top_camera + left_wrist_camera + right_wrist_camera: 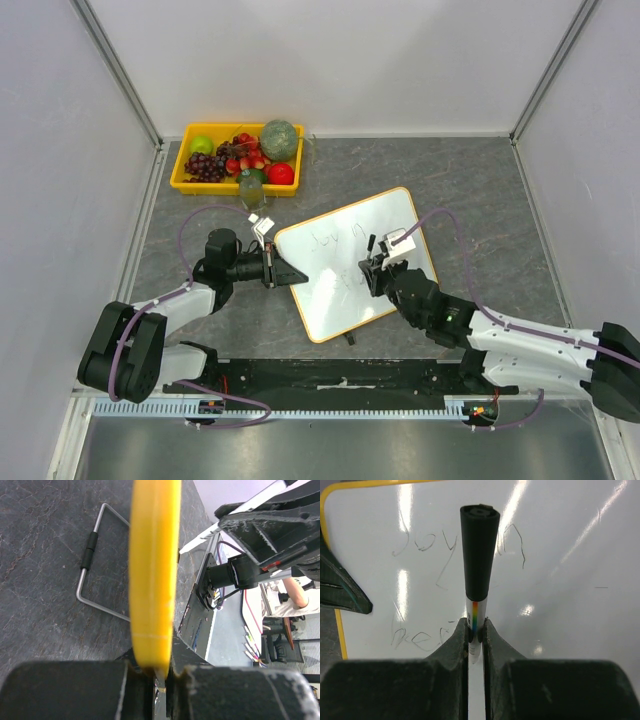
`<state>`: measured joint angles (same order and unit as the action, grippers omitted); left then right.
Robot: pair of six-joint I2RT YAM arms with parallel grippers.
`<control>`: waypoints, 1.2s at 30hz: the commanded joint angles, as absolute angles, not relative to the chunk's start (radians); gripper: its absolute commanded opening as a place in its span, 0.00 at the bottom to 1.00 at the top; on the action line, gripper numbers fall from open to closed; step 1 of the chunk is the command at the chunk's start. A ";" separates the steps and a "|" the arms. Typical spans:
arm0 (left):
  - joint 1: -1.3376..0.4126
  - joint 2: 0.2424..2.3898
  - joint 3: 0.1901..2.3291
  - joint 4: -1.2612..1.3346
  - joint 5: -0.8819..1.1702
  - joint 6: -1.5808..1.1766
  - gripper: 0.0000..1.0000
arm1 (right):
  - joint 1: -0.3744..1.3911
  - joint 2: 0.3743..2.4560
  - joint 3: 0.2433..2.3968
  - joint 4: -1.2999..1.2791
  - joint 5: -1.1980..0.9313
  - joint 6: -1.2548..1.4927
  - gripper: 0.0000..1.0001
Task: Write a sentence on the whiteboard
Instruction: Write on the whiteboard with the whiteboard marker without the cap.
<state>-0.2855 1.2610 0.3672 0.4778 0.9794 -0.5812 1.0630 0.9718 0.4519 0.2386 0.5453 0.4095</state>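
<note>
The whiteboard (400, 225), white with an orange-yellow frame, lies tilted on the dark table. My left gripper (287, 273) is shut on its left frame edge; the left wrist view shows the yellow frame (152, 570) pinched between the jaws. My right gripper (373, 272) hovers over the board's middle, shut on a marker (479, 555) with a black cap end and a white, rainbow-striped barrel. The sentence (455, 540) reads roughly "Joy in", with a second line starting "be" (415, 637) below it. The marker's tip sticks out past the right fingers.
A yellow fruit tray (230, 188) holding grapes, apples and a melon stands at the back left. A bent metal wire stand (87, 587) lies on the table beside the board's edge. Grey walls enclose the table; a black rail (340, 375) runs along the near edge.
</note>
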 commanded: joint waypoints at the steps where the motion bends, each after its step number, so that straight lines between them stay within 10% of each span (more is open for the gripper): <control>1: -0.267 1.281 0.354 0.451 0.862 -0.459 0.02 | 1.063 0.928 0.457 0.324 0.575 0.406 0.00; 9: -0.267 1.273 0.351 0.437 0.845 -0.460 0.06 | 1.062 0.905 0.454 0.356 0.558 0.422 0.00; 17: -0.271 0.979 0.347 0.209 0.585 -0.497 0.79 | 1.062 0.848 0.511 0.273 0.506 0.439 0.00; 26: -0.337 0.555 0.457 -0.121 0.356 -0.531 0.82 | 1.061 0.816 0.581 0.222 0.425 0.468 0.00; 36: -0.802 0.909 0.676 0.119 0.359 -0.430 0.81 | 1.057 0.822 0.617 0.281 0.279 0.551 0.00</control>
<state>-0.6724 0.7361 0.5831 -0.0193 0.3660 -0.5121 1.0622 0.8299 0.5697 0.2241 0.3515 0.4953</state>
